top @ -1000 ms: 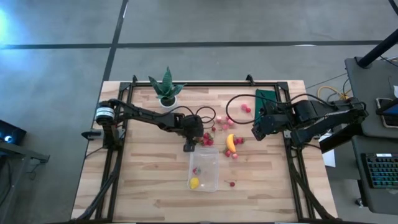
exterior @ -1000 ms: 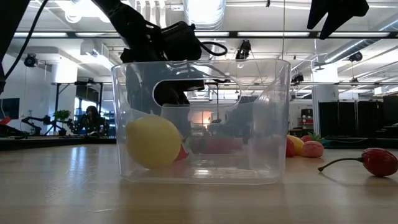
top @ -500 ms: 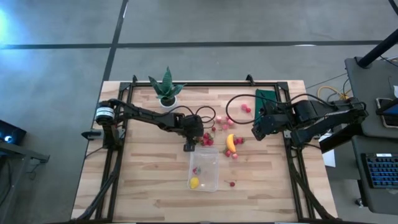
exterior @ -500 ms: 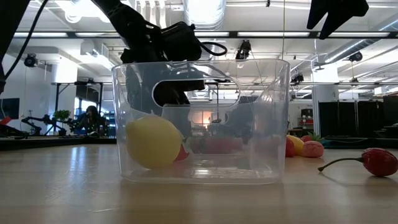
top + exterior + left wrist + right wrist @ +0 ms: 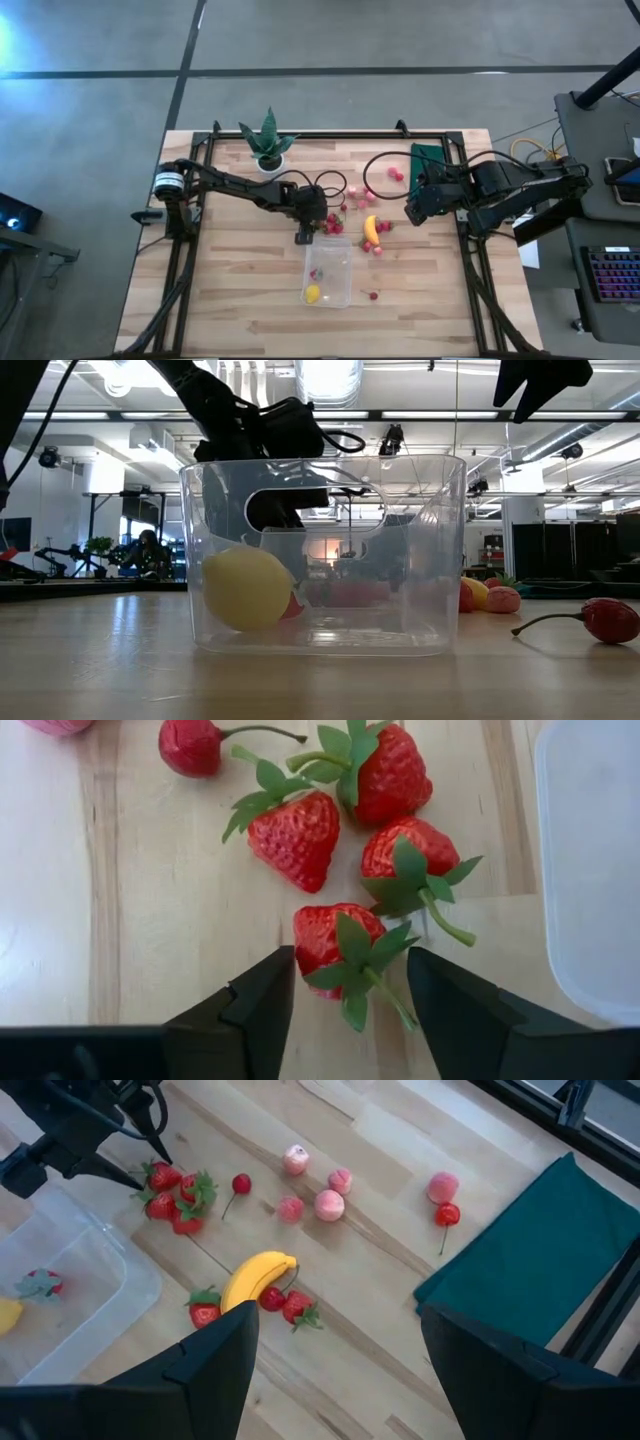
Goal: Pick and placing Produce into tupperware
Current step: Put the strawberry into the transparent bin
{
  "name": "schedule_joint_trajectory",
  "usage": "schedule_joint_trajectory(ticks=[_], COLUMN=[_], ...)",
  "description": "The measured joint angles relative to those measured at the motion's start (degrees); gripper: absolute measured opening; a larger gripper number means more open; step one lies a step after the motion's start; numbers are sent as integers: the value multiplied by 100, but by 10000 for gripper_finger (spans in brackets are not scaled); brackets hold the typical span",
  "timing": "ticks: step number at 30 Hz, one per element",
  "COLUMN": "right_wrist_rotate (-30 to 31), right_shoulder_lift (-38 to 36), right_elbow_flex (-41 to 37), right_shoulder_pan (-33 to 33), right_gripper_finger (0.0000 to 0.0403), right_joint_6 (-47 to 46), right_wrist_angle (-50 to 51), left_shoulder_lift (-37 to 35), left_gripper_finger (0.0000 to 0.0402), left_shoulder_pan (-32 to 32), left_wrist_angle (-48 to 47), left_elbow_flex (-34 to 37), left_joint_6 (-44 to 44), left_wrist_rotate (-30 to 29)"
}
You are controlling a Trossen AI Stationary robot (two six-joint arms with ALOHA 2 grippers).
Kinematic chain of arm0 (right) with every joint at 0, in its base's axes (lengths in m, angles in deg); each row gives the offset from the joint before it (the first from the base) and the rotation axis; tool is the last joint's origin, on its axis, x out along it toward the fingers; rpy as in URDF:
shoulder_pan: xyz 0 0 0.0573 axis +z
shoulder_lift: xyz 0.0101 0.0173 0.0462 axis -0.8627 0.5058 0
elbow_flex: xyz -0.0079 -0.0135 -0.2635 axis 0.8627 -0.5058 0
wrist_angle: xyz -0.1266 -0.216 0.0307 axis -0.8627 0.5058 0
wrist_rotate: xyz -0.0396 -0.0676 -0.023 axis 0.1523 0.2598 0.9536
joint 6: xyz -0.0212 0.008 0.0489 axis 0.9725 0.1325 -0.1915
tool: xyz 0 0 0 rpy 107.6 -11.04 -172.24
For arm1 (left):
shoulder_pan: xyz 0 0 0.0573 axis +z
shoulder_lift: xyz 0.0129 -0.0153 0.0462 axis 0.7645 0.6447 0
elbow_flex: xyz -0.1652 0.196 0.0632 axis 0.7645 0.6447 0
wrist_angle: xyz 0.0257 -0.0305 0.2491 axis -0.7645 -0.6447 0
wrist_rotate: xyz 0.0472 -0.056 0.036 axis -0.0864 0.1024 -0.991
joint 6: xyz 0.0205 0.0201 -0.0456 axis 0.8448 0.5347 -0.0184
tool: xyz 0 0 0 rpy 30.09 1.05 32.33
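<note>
My left gripper point(image 5: 345, 995) is open and points down at the table just beyond the tub's far end point(image 5: 304, 236). Its fingers stand on either side of one red strawberry point(image 5: 330, 942), the nearest of a small cluster point(image 5: 331, 223); I see no plain touch. The clear tupperware point(image 5: 329, 272) stands on the table, and in it are a yellow lemon point(image 5: 247, 588) and a strawberry point(image 5: 316, 272). A yellow banana point(image 5: 255, 1277) lies right of the cluster with strawberries around it. My right gripper point(image 5: 335, 1380) is open wide and hovers high over the table's right part point(image 5: 414, 212).
Pink round fruits point(image 5: 328, 1204) and cherries point(image 5: 241, 1183) lie toward the far side. One cherry point(image 5: 610, 618) lies right of the tub. A dark green cloth point(image 5: 430, 160) sits at the far right corner. A spiky plant in a white pot point(image 5: 267, 143) stands far left.
</note>
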Motion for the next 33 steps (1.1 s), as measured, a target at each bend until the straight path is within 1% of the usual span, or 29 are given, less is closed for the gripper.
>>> schedule_joint_trajectory(ticks=[5, 16, 19, 25, 29, 31, 33], right_wrist_rotate=[0, -2, -2, -4, -5, -7, -7], right_shoulder_lift=[0, 0, 0, 0, -2, -2, -2], right_elbow_flex=[0, 0, 0, 0, 0, 0, 0], right_shoulder_pan=[0, 0, 1, 0, 0, 0, 0], right_gripper_finger=[272, 272, 272, 272, 272, 272, 272], right_joint_6=[0, 2, 7, 20, 20, 20, 17], right_wrist_angle=[2, 4, 3, 4, 2, 3, 3], left_shoulder_lift=[0, 0, -85, -552, -934, -1170, -1417], left_gripper_finger=[149, 115, 107, 104, 104, 104, 104], left_shoulder_pan=[0, 0, 0, 0, 0, -19, -73], left_wrist_angle=[11, 50, -77, -60, -364, -456, -526], left_elbow_flex=[0, 0, 0, -2, -2, -2, -2], left_joint_6=[15, 16, 3, -9, -139, -377, -691], left_wrist_rotate=[2, 2, -30, -192, -337, -229, 122])
